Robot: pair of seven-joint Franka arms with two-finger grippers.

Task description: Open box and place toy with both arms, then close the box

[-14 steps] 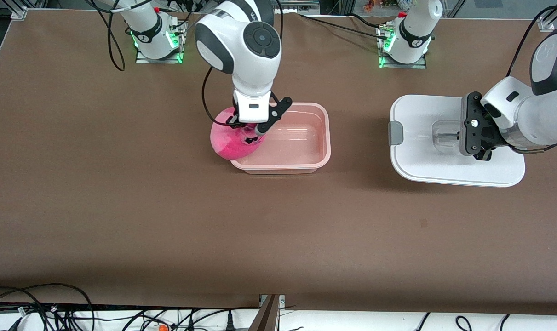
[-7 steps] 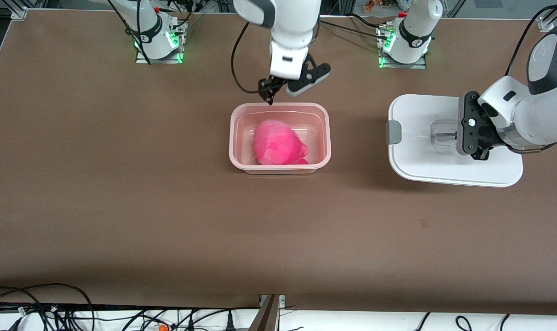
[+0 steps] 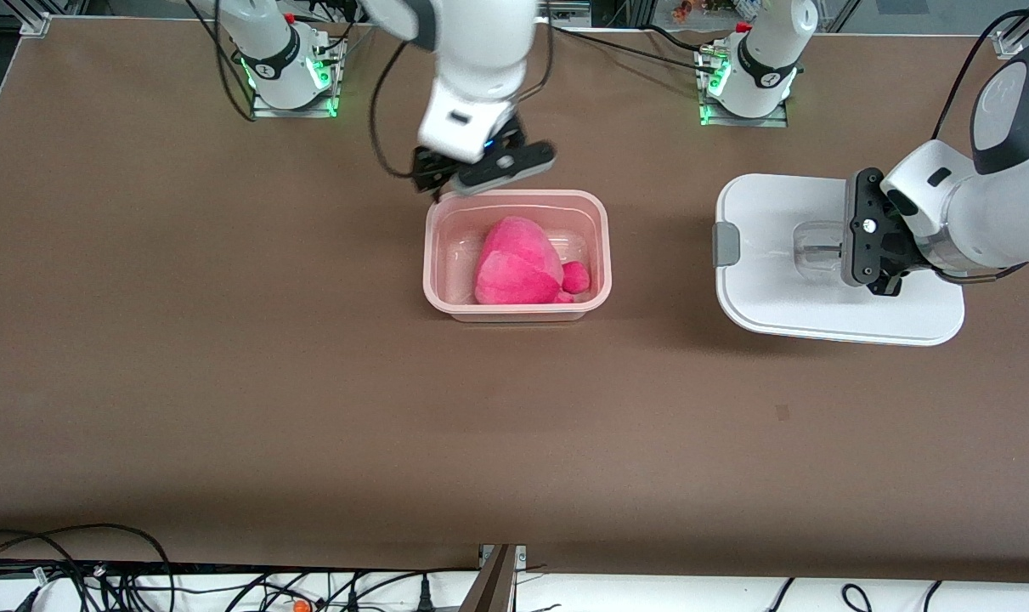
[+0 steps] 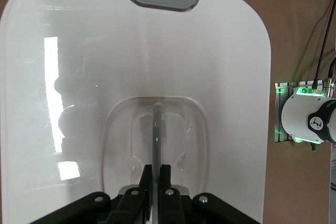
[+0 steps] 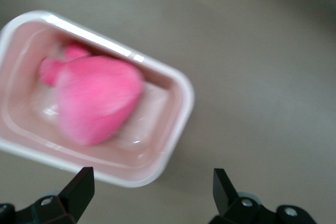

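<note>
Front view: toy (image 3: 517, 272) lies in the open box (image 3: 600, 223), mid-worktop.
Right gripper (image 3: 472, 174) spread, empty, over the box's rim. Left gripper (image 3: 839, 252) pinching the lid's (image 3: 769, 297) centre handle (image 4: 156, 129), toward the left arm's end.

The toy (image 3: 517, 272) lies in the box (image 3: 515, 309), with the lid (image 3: 769, 297) toward the left arm's end.
</note>
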